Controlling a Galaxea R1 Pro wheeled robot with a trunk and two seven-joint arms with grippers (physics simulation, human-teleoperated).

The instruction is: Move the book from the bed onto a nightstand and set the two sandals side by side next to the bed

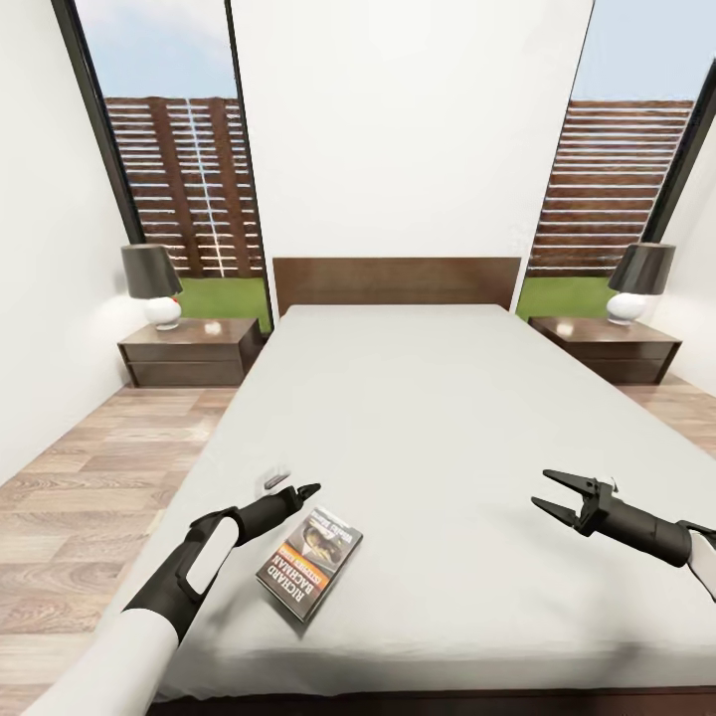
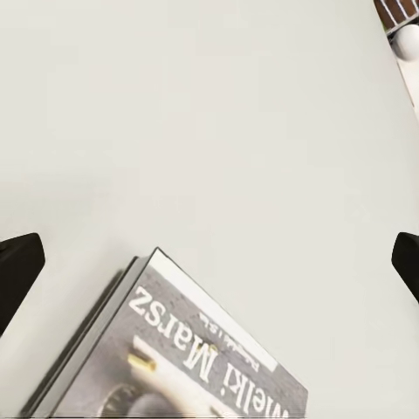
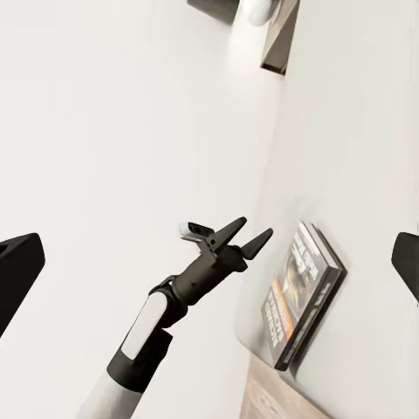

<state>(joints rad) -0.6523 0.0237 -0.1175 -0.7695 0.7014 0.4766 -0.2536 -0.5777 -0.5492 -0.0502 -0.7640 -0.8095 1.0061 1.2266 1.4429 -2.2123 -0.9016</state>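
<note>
Left gripper (image 1: 302, 491) hovers beside book (image 1: 310, 561).

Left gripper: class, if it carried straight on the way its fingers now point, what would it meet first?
Probably the bed: the left gripper angles down at bare mattress just beyond the book. Depth is uncertain.

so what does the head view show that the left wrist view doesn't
Head view alone: both nightstands, the headboard, wood floor, the left gripper from outside and the right gripper with open jaws. Left wrist view alone: the book's cover close enough to read "Marsz", between its own dark fingertips. Both: the book lying flat on the bed's grey mattress.
</note>
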